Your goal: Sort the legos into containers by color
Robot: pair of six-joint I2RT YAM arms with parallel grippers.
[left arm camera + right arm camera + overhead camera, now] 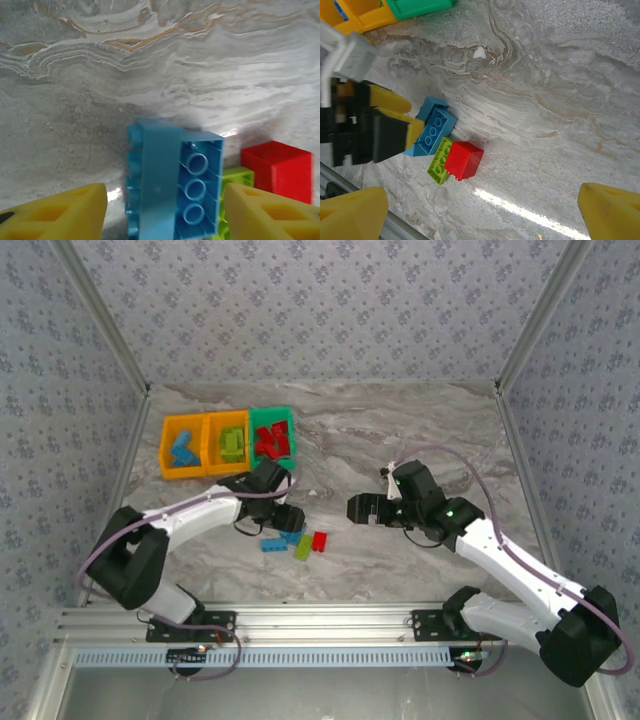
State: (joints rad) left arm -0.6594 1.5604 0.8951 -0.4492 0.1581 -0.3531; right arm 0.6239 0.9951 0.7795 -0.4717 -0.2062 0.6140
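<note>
Orange bins (165, 446) 2, green bin (272, 413) 1, left pincer (164, 195) parted astride blue lego (160, 165), right pincer (358, 508) wide, empty

Grey walls (320, 300) with a small repeating motif, perhaps floral, close in three sides, with pale metal posts (535, 320) at the corners. The table (420, 430) is grey marble veined with tan. An aluminium rail (320, 625) edges its near side. Glare (520, 210) streaks the marble.
</note>
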